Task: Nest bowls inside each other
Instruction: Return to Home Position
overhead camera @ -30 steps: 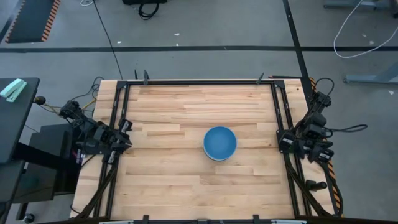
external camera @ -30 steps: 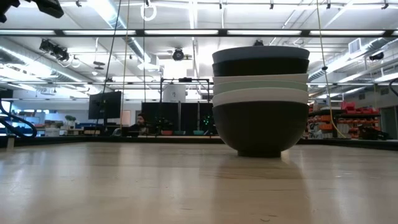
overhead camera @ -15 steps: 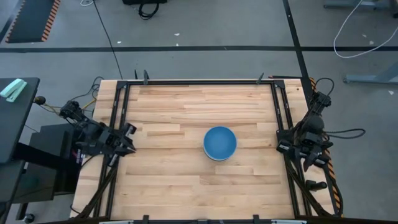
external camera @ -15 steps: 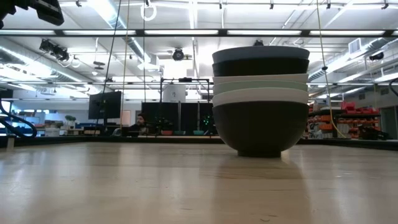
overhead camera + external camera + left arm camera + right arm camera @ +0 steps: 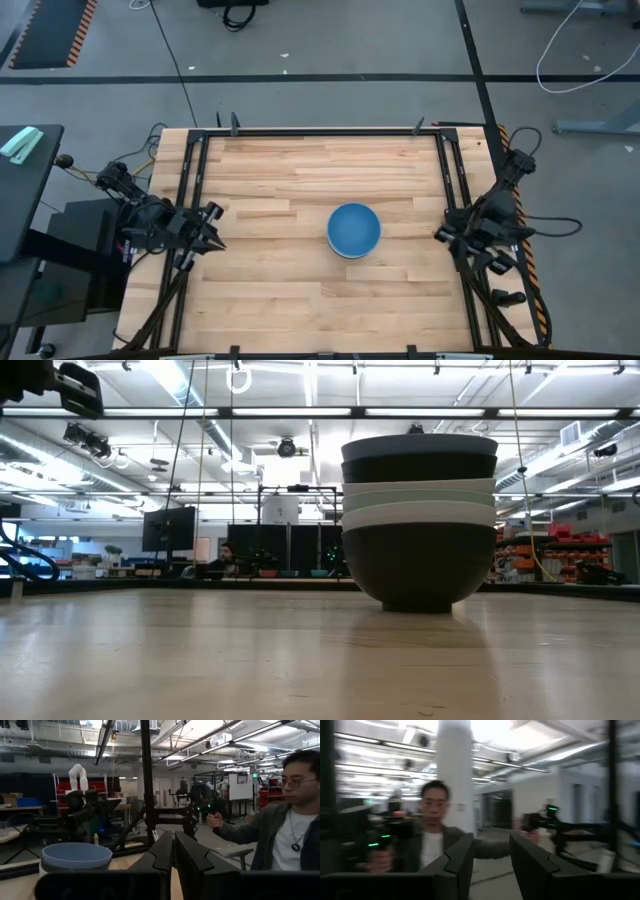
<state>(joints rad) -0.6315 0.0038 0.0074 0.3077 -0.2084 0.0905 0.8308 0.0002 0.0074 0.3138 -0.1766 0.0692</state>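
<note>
Left hand [image 5: 212, 240], right hand [image 5: 441, 236] shifted, bowls [image 5: 354, 230] unmoved

The pale wooden plank table [image 5: 280, 190] before me carries a stack of nested bowls [image 5: 418, 500], a little right of its middle. Only the bottom black bowl [image 5: 418, 570] touches the wood; the blue bowl [image 5: 354, 229] sits topmost.

2 dark arms [image 5: 160, 225] carry black cables [image 5: 556, 222] and angular jaws
</note>
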